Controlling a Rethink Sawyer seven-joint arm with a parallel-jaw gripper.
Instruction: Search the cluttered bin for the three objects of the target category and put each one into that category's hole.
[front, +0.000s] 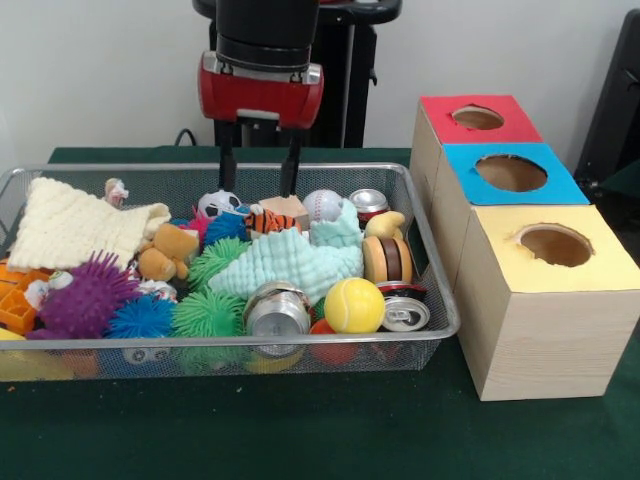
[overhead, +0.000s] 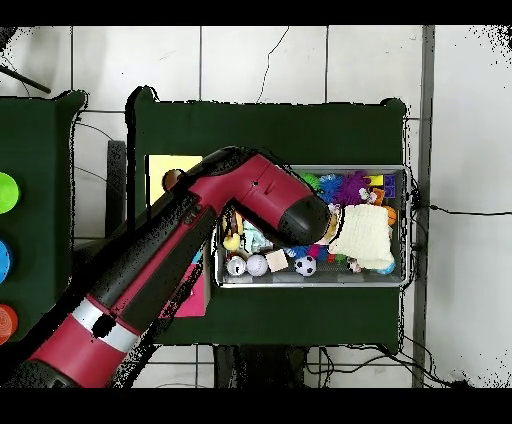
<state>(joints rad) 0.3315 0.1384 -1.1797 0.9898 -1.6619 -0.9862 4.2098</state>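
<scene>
**Gripper poised open over the bin's far side, film pieces not to be seen**

Green tablecloth (front: 300, 430) lies nearest in the front view, bare along the whole near edge. On it at the left sits the bin (front: 60, 344), its mesh front wall showing the clutter behind. From left to right inside: an orange plastic toy (front: 14, 300), a cream knitted cloth (front: 70, 225), a purple spiky ball (front: 82, 295), a brown teddy (front: 168, 252), green spiky balls (front: 208, 312), a mint-green cloth (front: 285, 262), a dented silver can (front: 277, 312), a yellow tennis ball (front: 354, 305), a second can (front: 405, 314) on its side, and a baseball (front: 322, 205) and a third can (front: 369, 202) by the far rim.

No clear plastic film can be made out in either view; if it is there, it is buried or hidden.

Above the far middle of the bin hangs the gripper (front: 260, 165), its two dark fingers (front: 228, 165) spread apart and holding nothing, their tips level with the far rim beside a small wooden block (front: 290, 208).

Right of the bin, just beside its end, stand three wooden boxes in a row running away from the camera: yellow-topped nearest, then the blue top with the hole (front: 511, 173), then red.

Overhead, the red arm (overhead: 180, 260) covers the boxes almost entirely and the bin's left part, hiding the gripper; a yellow top panel (overhead: 172, 166) and part of the red one show. That view shows open cloth along both long sides of the bin (overhead: 405, 225).
</scene>
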